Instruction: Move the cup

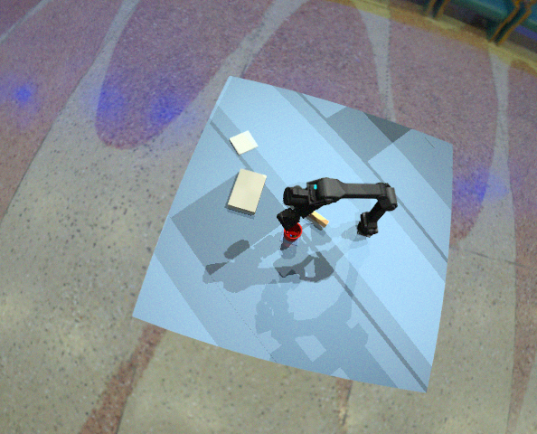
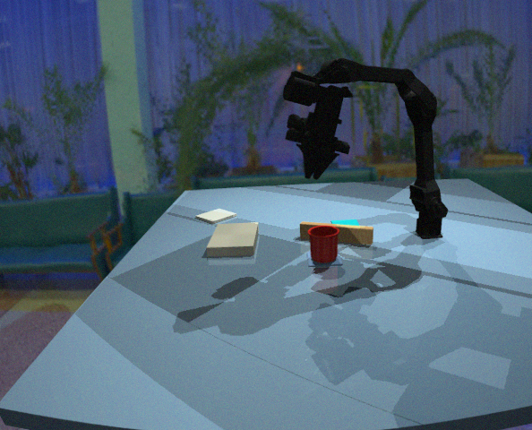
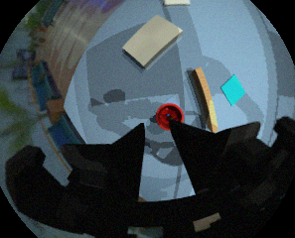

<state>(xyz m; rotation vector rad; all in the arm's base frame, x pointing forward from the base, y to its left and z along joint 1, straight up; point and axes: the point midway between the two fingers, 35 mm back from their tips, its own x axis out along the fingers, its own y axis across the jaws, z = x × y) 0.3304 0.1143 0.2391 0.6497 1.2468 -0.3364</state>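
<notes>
Red and upright, the cup (image 1: 292,231) (image 2: 323,245) (image 3: 169,117) stands on a pale bluish pad (image 2: 325,264) around the middle of the surface (image 1: 353,298) (image 2: 201,370) (image 3: 231,45), well in from every edge, with marbles (image 1: 291,234) (image 3: 169,116) inside. The end effector (image 1: 287,222) (image 2: 312,177) (image 3: 156,125) hangs above it, pointing downward, its fingers partly apart with nothing between them. Just beside the cup, a wooden bar (image 1: 318,219) (image 2: 357,234) (image 3: 206,98) separates it from a cyan pad (image 2: 345,222) (image 3: 233,90).
</notes>
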